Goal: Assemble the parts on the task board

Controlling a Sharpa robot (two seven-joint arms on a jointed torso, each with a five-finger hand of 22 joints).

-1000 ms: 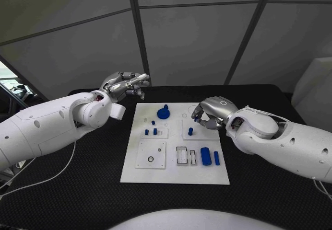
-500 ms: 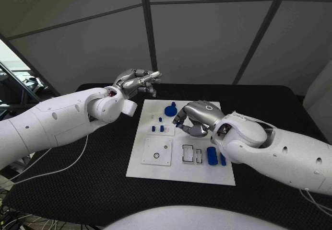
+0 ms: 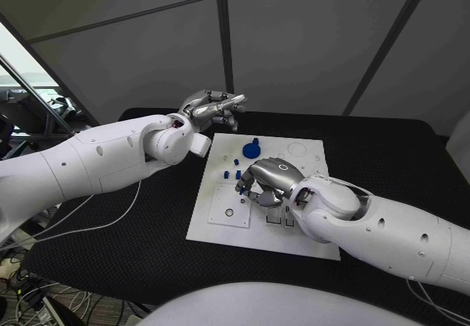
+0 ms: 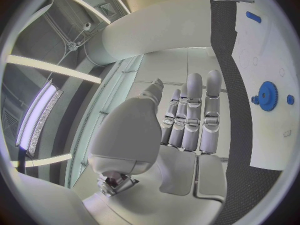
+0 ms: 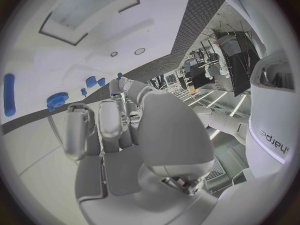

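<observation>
The white task board (image 3: 217,229) lies in the middle of the black table. A blue gear (image 3: 252,148) stands near its far edge, with small blue pegs (image 3: 235,174) just in front of it. My right hand (image 3: 264,180) hovers over the board's middle, fingers bent downward next to the pegs, and a small blue peg shows at their tips in the right wrist view. The gear (image 5: 57,100) and a long blue piece (image 5: 9,94) lie beyond its fingers (image 5: 109,121). My left hand (image 3: 215,107) is raised past the board's far left corner, its fingers (image 4: 194,110) straight and holding nothing, the gear (image 4: 269,95) off to its side.
A white square block with a small ring (image 3: 229,212) sits on the board's near left part. My right forearm (image 3: 372,224) covers the board's near right part. Black table (image 3: 128,238) surrounds the board, and grey wall panels stand behind it.
The camera has shifted. My right hand has moved leftward across the board, from its right half to its middle by the small pegs. The left hand stays raised.
</observation>
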